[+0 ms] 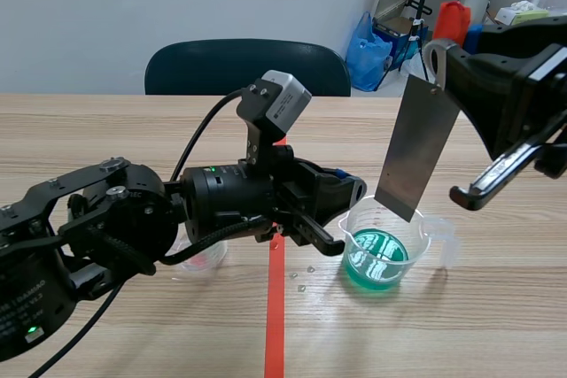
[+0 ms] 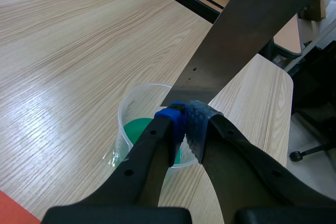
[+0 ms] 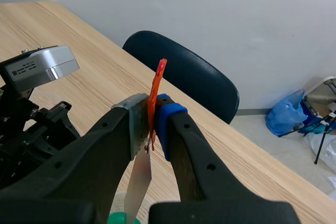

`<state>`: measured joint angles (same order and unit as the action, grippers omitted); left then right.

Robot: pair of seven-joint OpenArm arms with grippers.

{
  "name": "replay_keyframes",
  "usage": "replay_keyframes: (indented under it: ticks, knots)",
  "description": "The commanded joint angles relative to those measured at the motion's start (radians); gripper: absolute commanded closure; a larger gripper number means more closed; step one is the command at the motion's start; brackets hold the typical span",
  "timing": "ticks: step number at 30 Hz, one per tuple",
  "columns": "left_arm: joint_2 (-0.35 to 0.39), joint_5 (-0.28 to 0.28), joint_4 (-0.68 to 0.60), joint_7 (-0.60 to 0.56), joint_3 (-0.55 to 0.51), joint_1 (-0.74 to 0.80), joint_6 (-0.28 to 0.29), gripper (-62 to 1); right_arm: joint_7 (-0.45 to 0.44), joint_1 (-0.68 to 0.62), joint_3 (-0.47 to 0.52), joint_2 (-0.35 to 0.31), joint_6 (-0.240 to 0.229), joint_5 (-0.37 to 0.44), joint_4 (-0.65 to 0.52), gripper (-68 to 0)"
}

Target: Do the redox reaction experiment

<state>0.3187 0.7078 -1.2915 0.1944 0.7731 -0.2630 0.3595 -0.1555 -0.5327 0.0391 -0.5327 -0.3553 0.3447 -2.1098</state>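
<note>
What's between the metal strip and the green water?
Nothing, just a bare gap: the scene view shows the metal strip hanging above the green water in the cup.

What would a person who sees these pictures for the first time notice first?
First, the grey metal strip, which the right arm holds in its shut jaws, hanging tilted at the right of the scene view. Its lower end is at the mouth of a clear beaker with green liquid. The left arm reaches across the orange tape line, its jaws closed at the beaker's left rim.
</note>
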Motion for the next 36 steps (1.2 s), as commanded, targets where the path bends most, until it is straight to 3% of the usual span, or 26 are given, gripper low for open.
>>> replay_keyframes:
  ticks: [1, 12, 14, 20, 24, 27, 32, 36]
  knots:
    - [-0.008, 0.007, -0.028, -0.01, 0.002, -0.006, 0.002, -1.9, -0.018, 0.009, 0.008, -0.012, 0.006, 0.007, -0.016, -1.3]
    - [-0.008, 0.005, -0.028, -0.012, 0.002, -0.006, 0.001, -1.9, -0.018, 0.009, 0.008, -0.012, 0.006, 0.007, -0.016, -1.3]
    - [0.0, -0.018, -0.028, -0.017, -0.002, -0.006, 0.0, -1.9, -0.018, 0.009, 0.008, -0.012, 0.006, 0.007, -0.016, -1.3]
    - [0.086, -0.031, -0.032, -0.018, -0.067, 0.008, 0.0, -1.9, -0.018, 0.01, 0.008, -0.012, 0.006, 0.007, -0.016, -1.3]
    - [0.188, -0.03, -0.08, -0.024, -0.193, 0.079, 0.005, -1.9, -0.019, 0.01, 0.008, -0.012, 0.006, 0.007, -0.016, -1.3]
    - [0.279, -0.03, -0.146, -0.065, -0.309, 0.176, 0.043, -1.9, -0.019, 0.01, 0.008, -0.012, 0.006, 0.007, -0.016, -1.3]
    - [0.413, -0.031, -0.24, -0.167, -0.515, 0.422, 0.099, -1.9, -0.019, 0.01, 0.008, -0.012, 0.006, 0.007, -0.016, -1.3]
    - [0.47, -0.034, -0.261, -0.281, -0.682, 0.663, 0.143, -1.9, -0.019, 0.01, 0.008, -0.012, 0.006, 0.007, -0.016, -1.3]
